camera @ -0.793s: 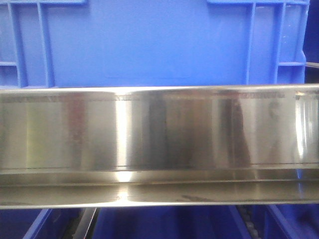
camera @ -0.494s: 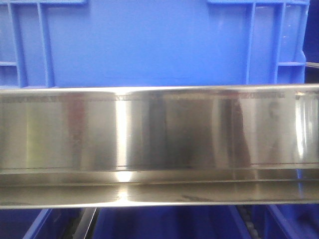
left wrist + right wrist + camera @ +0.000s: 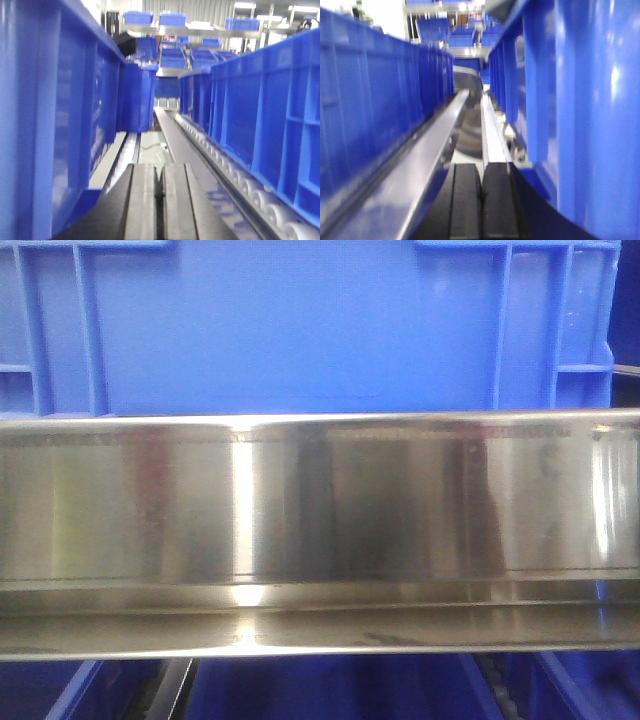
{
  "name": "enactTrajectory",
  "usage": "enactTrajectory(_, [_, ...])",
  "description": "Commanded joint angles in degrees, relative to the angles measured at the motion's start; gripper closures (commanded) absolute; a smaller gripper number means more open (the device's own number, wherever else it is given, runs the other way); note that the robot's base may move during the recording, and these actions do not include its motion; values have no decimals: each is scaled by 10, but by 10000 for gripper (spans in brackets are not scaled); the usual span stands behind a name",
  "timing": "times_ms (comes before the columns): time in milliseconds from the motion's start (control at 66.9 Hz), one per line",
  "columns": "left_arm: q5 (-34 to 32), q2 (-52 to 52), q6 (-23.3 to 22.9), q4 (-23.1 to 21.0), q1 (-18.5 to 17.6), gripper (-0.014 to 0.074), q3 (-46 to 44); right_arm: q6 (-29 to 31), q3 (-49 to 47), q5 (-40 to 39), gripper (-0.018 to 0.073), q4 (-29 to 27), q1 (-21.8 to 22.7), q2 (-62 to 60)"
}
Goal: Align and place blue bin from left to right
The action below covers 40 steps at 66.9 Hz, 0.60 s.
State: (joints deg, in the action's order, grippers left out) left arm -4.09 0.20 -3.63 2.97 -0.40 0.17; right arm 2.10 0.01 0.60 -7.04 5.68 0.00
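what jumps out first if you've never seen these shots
The blue bin fills the top of the front view, above a shiny steel rail spanning the frame. In the wrist views, the left tool and right tool sit shut and empty in narrow lanes between blue crate walls.

From the front I see the blue bin (image 3: 300,330) only partly: the picture edge cuts it at 12 o'clock, and the steel rail (image 3: 320,500) hides its base. In the left wrist view the far bins (image 3: 172,19) at 12 o'clock are blurred.
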Motion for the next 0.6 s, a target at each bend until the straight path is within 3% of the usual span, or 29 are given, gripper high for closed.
enactTrajectory(0, [-19, -2, 0, -1, -3, 708, -2, 4, 0, -32, 628, 3, -2, 0])
enactTrajectory(120, [-16, -2, 0, -1, -3, 708, -6, 2, 0, -69, 628, 3, -2, 0])
enactTrajectory(239, [21, -2, 0, 2, -3, 703, -71, 0, -14, -76, 628, 3, -2, 0])
enactTrajectory(329, [93, -1, 0, 13, -3, 646, -143, 0, -84, -1, 625, 3, -2, 0])
enactTrajectory(404, [161, 23, 0, 14, -3, 535, -215, 0, -149, 70, 608, 3, -2, 0])
enactTrajectory(479, [214, 55, 5, 14, -3, 407, -277, 0, -210, 125, 519, 3, -2, 10])
enactTrajectory(583, [272, 120, 5, 14, -3, 242, -366, 0, -288, 167, 283, 3, -2, 50])
